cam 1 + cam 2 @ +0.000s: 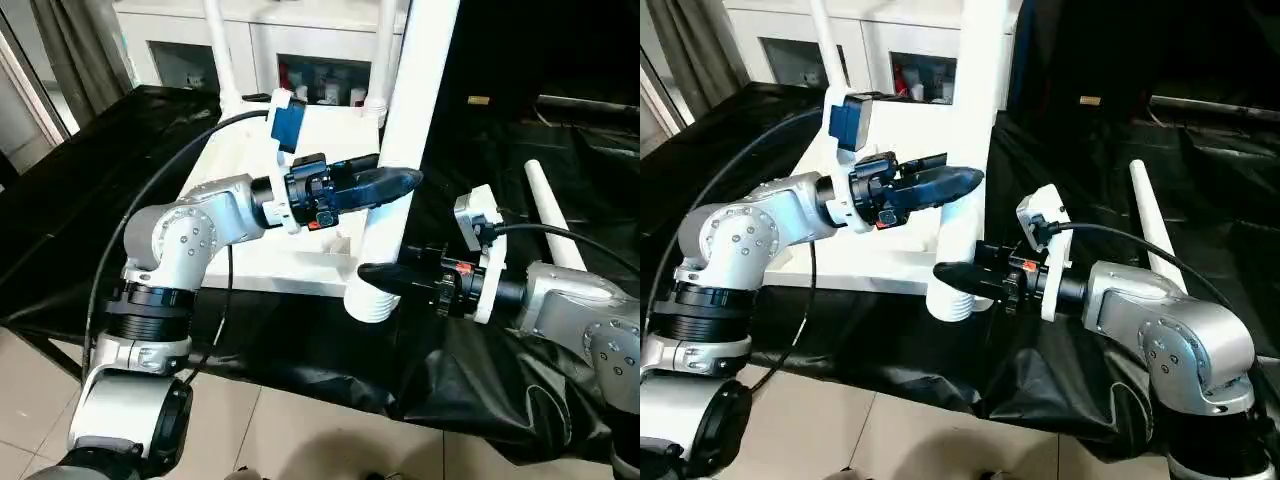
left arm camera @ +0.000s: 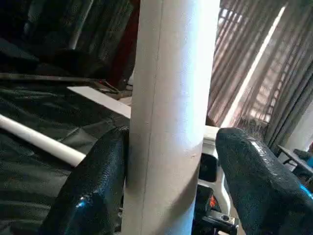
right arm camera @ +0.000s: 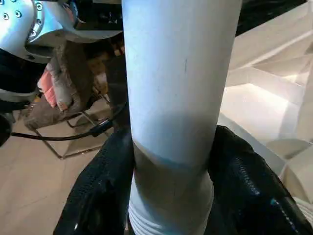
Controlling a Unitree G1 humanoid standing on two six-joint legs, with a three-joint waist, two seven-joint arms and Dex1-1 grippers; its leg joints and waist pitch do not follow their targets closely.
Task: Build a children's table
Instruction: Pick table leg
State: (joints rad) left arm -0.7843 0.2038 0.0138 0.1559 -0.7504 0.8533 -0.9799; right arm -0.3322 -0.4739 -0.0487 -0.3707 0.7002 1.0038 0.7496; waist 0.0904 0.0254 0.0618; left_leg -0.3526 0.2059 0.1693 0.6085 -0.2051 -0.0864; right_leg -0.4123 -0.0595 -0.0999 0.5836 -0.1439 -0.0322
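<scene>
Black sheeting (image 1: pixel 90 190) drapes the tabletop. Behind it stands a white glass-door cabinet (image 1: pixel 180 45) with bottles on its shelf. Pale floor tiles (image 1: pixel 280 440) lie below, and daylight comes through grey vertical curtains (image 2: pixel 254 63).

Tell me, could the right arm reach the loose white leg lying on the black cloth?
Probably, but not now: the right gripper is clamped on the upright leg. The loose leg lies beside that forearm, the arm's cable over it.

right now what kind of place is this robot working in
Probably an indoor lab or workshop: a work surface draped in black cloth, a white glass-door cabinet behind it, a tiled floor and curtains.
</scene>
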